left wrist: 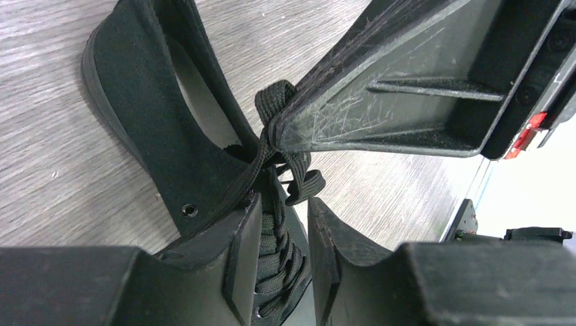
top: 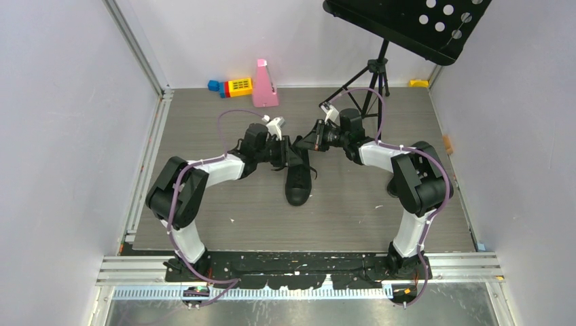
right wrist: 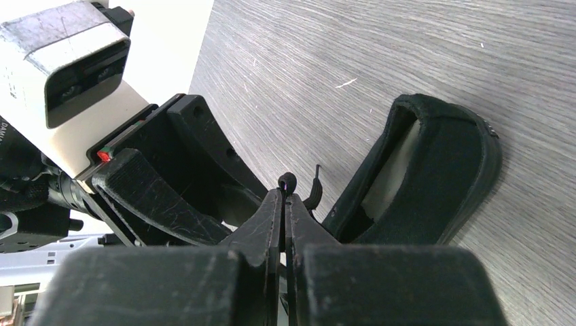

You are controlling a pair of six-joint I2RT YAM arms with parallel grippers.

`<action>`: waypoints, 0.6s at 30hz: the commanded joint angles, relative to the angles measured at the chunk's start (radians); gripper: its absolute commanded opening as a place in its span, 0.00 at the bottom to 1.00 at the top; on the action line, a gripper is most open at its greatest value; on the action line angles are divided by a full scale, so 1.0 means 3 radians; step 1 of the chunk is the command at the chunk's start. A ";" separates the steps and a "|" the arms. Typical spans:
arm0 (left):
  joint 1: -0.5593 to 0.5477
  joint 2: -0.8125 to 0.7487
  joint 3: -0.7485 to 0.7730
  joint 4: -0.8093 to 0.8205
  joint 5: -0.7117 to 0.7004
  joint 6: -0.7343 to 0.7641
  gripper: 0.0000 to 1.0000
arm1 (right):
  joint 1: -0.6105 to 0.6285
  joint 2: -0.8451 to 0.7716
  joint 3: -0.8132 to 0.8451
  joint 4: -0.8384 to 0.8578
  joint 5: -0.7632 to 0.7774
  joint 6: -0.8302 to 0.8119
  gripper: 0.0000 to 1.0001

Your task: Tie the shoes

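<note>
One black sneaker [top: 299, 183] lies mid-table with its toe toward the arm bases. My right gripper [top: 311, 139] hovers over the shoe's opening and is shut on a black lace loop [right wrist: 287, 180], whose tip pokes out past the fingertips [right wrist: 285, 193]. The left wrist view shows those shut fingers [left wrist: 353, 102] pinching the loop [left wrist: 275, 92] above the shoe's collar [left wrist: 156, 136]. My left gripper [left wrist: 284, 204] is open, its jaws standing over the laced tongue [left wrist: 278, 251] with nothing held. In the top view it [top: 284, 151] sits over the shoe. The heel [right wrist: 441, 170] shows in the right wrist view.
A black music stand [top: 407, 20] on a tripod [top: 370, 81] stands at the back right. A pink wedge-shaped object [top: 263, 85] and coloured toy blocks [top: 234, 86] sit at the back wall. Light walls enclose the grey table [top: 204, 204] on three sides.
</note>
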 commanded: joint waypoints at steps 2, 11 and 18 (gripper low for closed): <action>0.0000 0.0040 0.0203 0.0093 -0.0001 0.0051 0.28 | 0.0008 -0.0203 0.0056 0.0120 -0.0011 -0.0003 0.00; 0.0009 0.0092 0.0255 0.0016 -0.0038 0.0083 0.00 | 0.0006 -0.0196 0.0059 0.0107 -0.0002 -0.0003 0.00; 0.0008 -0.0078 0.0250 -0.0353 -0.0275 0.0333 0.00 | 0.0009 -0.0203 0.0074 0.0064 0.0032 -0.0028 0.00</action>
